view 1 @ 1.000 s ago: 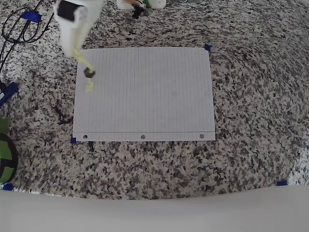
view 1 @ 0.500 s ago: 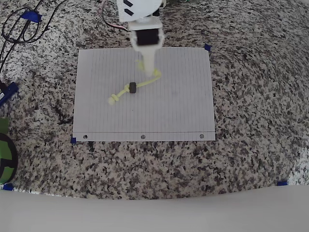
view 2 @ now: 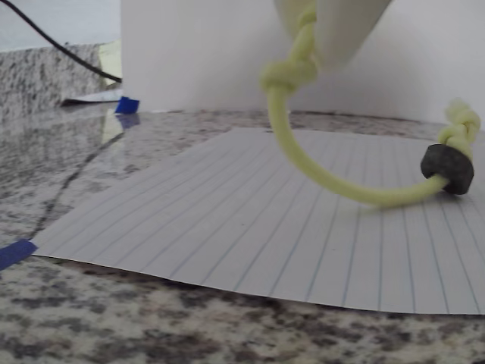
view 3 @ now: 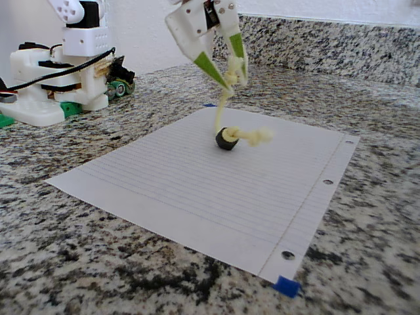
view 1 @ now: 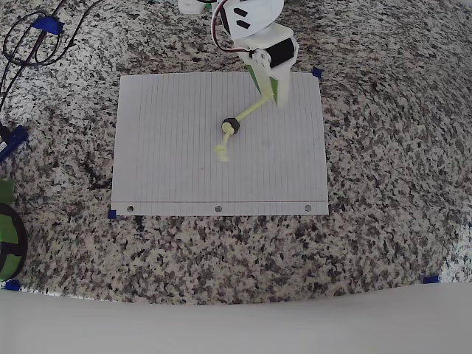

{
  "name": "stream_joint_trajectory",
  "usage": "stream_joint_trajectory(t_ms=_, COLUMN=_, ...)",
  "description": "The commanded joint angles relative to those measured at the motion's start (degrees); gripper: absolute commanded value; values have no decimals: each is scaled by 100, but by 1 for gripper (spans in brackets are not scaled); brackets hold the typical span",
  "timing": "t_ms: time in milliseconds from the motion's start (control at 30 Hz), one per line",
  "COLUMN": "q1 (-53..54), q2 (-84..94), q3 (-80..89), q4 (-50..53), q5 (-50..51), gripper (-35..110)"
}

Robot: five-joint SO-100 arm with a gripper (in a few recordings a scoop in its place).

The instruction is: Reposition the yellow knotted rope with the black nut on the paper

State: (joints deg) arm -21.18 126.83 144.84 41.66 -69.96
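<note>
**A:** Is any writing or brand mark readable?

**B:** None can be made out. The paper [view 1: 177, 169] carries only ruled lines, a faint margin line and three punched holes along its lower edge in the overhead view. It is a white rectangular sheet lying flat on a speckled grey, black and white granite counter [view 1: 383, 184], near the middle of that frame.

**A:** Where is the gripper [view 3: 231, 73], and how do its jaws stand?

**B:** In the fixed view it hangs above the far part of the sheet, in the upper centre of the frame. It is white plastic with green inner faces on its tapered fingers. The jaws are parted around the top end of the yellow knotted rope [view 3: 223, 108], just above a knot. In the overhead view the gripper [view 1: 277, 94] sits over the sheet's upper right area.

**A:** And the rope itself?

**B:** It is a thin, pale yellow-green twisted cord. In the wrist view the yellow knotted rope [view 2: 318, 178] drops from the fingers at the top of the frame, curves down and sweeps right to the black nut [view 2: 449, 168]. The nut is small, dark, matte and ring-shaped, threaded on the cord just before the knotted, frayed far end. In the fixed view the nut [view 3: 226, 139] rests on the paper, with the free end lying to its right. Overhead, the nut [view 1: 229, 126] is slightly above the sheet's centre.

**A:** Anything else?

**B:** Blue tape tabs [view 1: 317, 72] mark the sheet's corners.
</note>
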Motion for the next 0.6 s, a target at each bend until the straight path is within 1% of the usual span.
stream_joint_trajectory(t_ms=0, q1=-158, q2=-26, q3=9, q4=158, q5=105, gripper=58)
stream_joint_trajectory(t_ms=33, q1=-202, q2=-26, q3=26, q4=193, q5=132, gripper=64)
stream_joint_trajectory(t_ms=300, q1=-237, q2=229, q3=62, q4=308, q5=185, gripper=75)
stream_joint_trajectory(t_ms=400, q1=-229, q2=448, q3=62, q4=369, q5=185, gripper=77)
stream_joint_trajectory(t_ms=500, q1=-141, q2=809, q3=62, q4=352, q5=132, gripper=84)
stream_joint_trajectory(t_ms=567, q1=-79, q2=1125, q3=53, q4=369, q5=149, gripper=83)
